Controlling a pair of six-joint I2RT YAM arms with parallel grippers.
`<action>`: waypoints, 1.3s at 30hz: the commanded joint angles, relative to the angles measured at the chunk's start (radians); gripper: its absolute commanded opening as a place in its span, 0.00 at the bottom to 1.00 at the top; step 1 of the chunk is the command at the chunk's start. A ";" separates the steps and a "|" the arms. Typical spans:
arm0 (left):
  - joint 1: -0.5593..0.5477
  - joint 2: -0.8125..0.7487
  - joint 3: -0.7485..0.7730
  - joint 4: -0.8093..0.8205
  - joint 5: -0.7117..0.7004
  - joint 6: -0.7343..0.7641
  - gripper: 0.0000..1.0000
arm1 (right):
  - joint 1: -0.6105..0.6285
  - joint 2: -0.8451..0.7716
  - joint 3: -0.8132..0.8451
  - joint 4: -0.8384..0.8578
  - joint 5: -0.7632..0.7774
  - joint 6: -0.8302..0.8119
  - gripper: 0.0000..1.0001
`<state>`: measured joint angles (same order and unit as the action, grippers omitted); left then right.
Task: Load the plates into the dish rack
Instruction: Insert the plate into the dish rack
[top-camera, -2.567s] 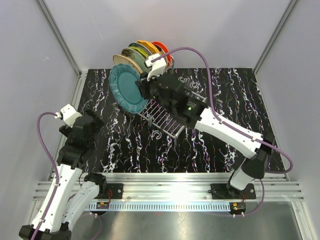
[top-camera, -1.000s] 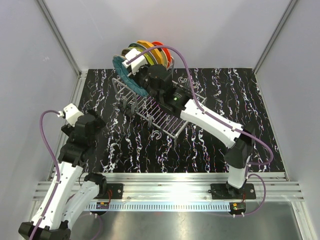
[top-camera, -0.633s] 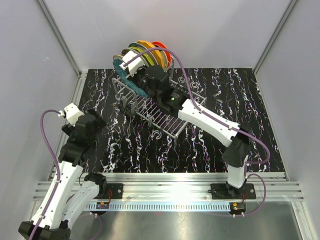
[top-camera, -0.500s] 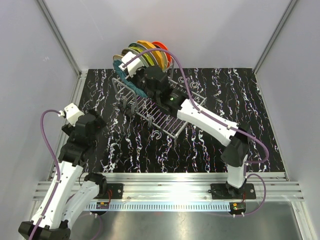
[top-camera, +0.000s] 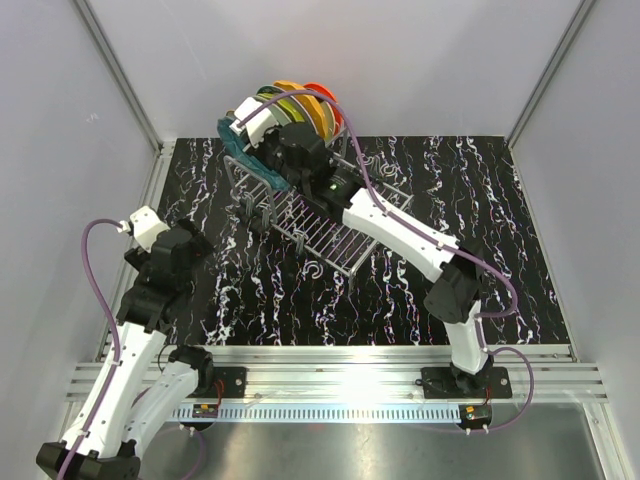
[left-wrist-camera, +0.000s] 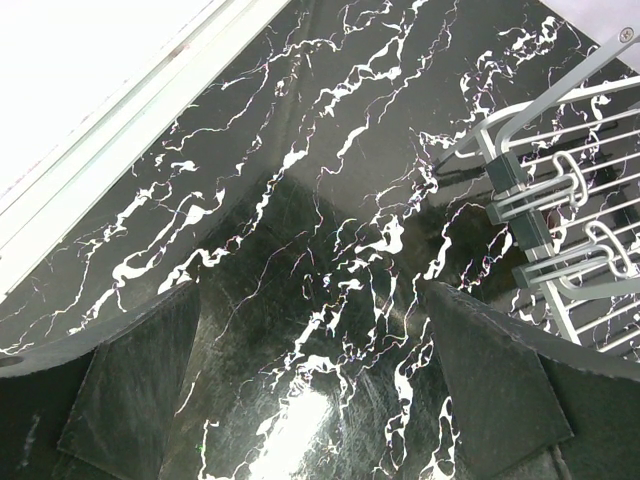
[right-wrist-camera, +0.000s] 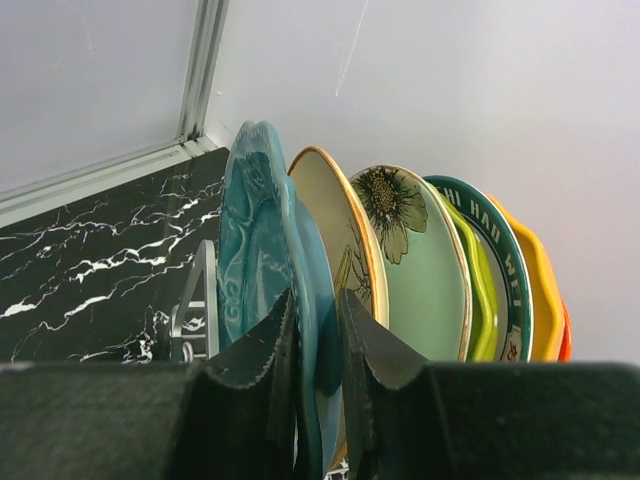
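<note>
Nearest the bases, the left gripper (left-wrist-camera: 315, 395) hangs over the marbled table (left-wrist-camera: 300, 200) on the near-left of the dish rack (top-camera: 325, 238). Its fingers are spread as wide as they go with nothing between them. I'd say it's keeping clear so the other arm has the rack to itself. Only a corner of the rack's wire shows in its camera.

Out over the rack's flat grid tray, the right arm (top-camera: 400, 225) reaches across to the raised slotted end. The right gripper (right-wrist-camera: 318, 375) is pinched narrow on the rim of the teal plate (right-wrist-camera: 255, 230), one finger on each face, with the plate standing on edge. That hold makes sense, since a plate only goes between the wires upright. It stands at the left end of the row, at the rack's outermost slot — whether its bottom edge is seated I can't tell, as the fingers hide it.

Behind it, packed close in the rack, come the floral cream plate (right-wrist-camera: 335, 230), the floral pale green plate (right-wrist-camera: 415, 260), the lime green plate (right-wrist-camera: 481, 290), the teal-rimmed plate (right-wrist-camera: 505, 270), the orange plate (right-wrist-camera: 540, 290) and a sliver of the red-orange plate (right-wrist-camera: 566, 335). The cream one sits just beside the teal — that's the thing to mind, with little room for tilt on release. Beyond the rack there is only the pale wall (right-wrist-camera: 450, 80).
</note>
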<state>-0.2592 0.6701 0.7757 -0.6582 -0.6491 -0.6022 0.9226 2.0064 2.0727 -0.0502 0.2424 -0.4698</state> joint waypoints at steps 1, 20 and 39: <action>-0.008 0.005 0.008 0.040 0.003 0.005 0.99 | -0.018 -0.003 0.136 0.130 -0.038 0.003 0.00; -0.022 0.008 0.008 0.040 0.014 0.012 0.99 | -0.025 0.069 0.167 0.138 -0.045 0.017 0.00; -0.023 0.017 0.013 0.037 0.029 0.013 0.99 | -0.025 0.087 0.125 0.145 -0.034 0.031 0.29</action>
<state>-0.2768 0.6838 0.7757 -0.6579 -0.6250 -0.5991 0.9066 2.1208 2.1681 -0.0494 0.2153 -0.4324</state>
